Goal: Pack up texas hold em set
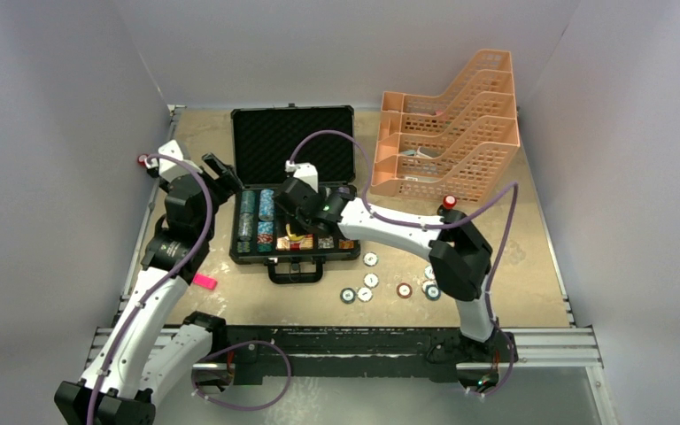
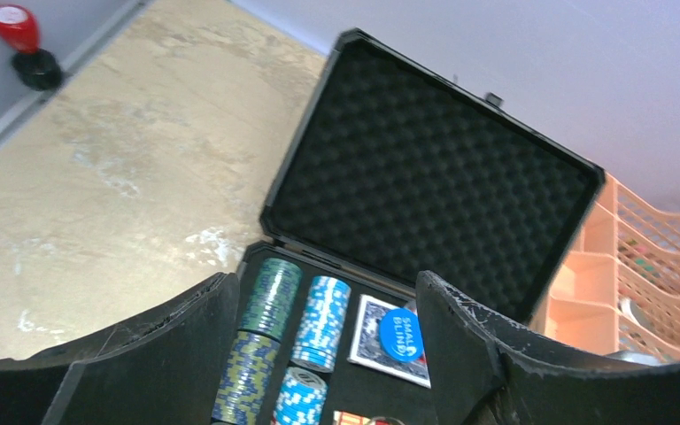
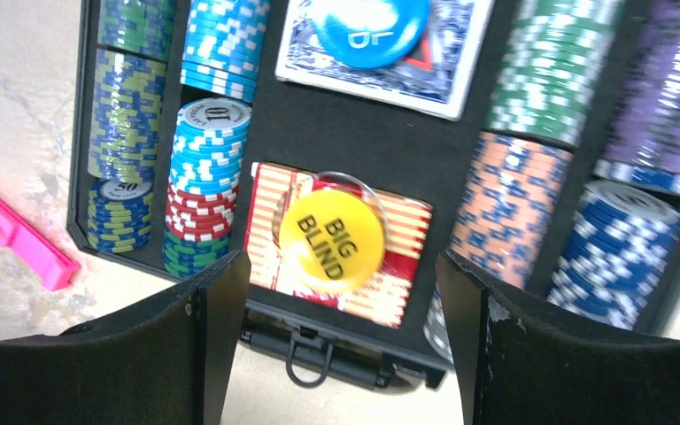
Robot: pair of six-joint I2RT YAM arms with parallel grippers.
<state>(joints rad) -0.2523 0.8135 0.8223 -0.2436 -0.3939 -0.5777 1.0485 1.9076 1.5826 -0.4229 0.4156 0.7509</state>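
The black briefcase lies open in mid-table, its foam lid raised. Rows of poker chips fill its tray. A yellow BIG BLIND button rests on the red card deck, and a blue button sits on the blue deck. My right gripper hangs open over the middle of the tray, holding nothing. My left gripper is open and empty high up just left of the case. Several loose chips lie on the table right of the case.
A peach lattice tray rack stands at the back right. A pink marker lies on the table left of the case front. A red knob sits at the table's far left edge.
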